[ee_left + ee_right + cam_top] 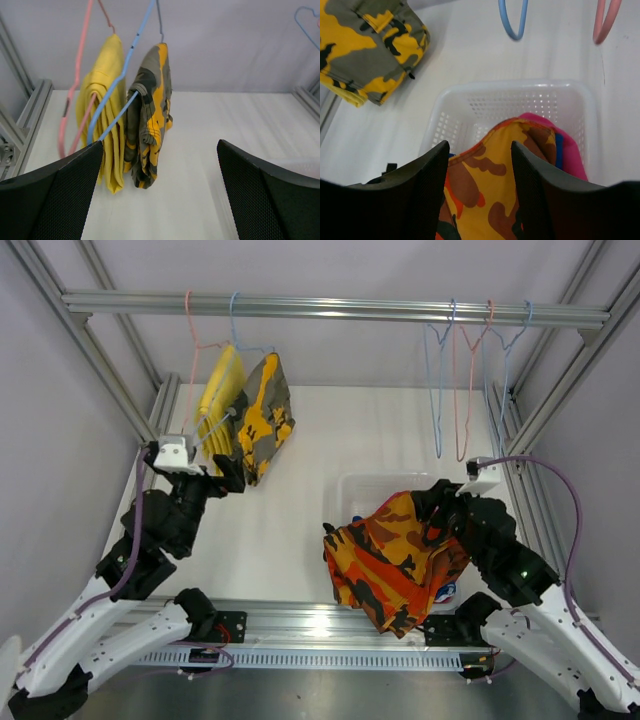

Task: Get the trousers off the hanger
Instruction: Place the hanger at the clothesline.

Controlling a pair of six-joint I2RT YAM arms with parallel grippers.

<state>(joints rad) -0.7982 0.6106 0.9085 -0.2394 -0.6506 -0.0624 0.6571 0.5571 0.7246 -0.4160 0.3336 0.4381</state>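
Plain yellow trousers (222, 390) (102, 95) hang folded on a pink hanger (75, 85). Beside them, olive-yellow camouflage trousers (268, 415) (150, 110) hang on a blue hanger (127, 60). My left gripper (230, 478) (160, 145) stands wide open just in front of them, holding nothing. Orange camouflage trousers (390, 560) (490, 190) lie over the white basket (365, 485) (510, 95) and spill past its near edge. My right gripper (432, 505) (480, 147) is over them, fingers apart with the cloth between them. Pink trousers (570, 150) and a strip of blue ones (560, 147) lie underneath.
Three empty hangers (437, 390) (465, 390) (505, 360) hang at the right end of the top rail (330, 308). Slanted aluminium frame posts (80, 350) (565, 370) flank the white table.
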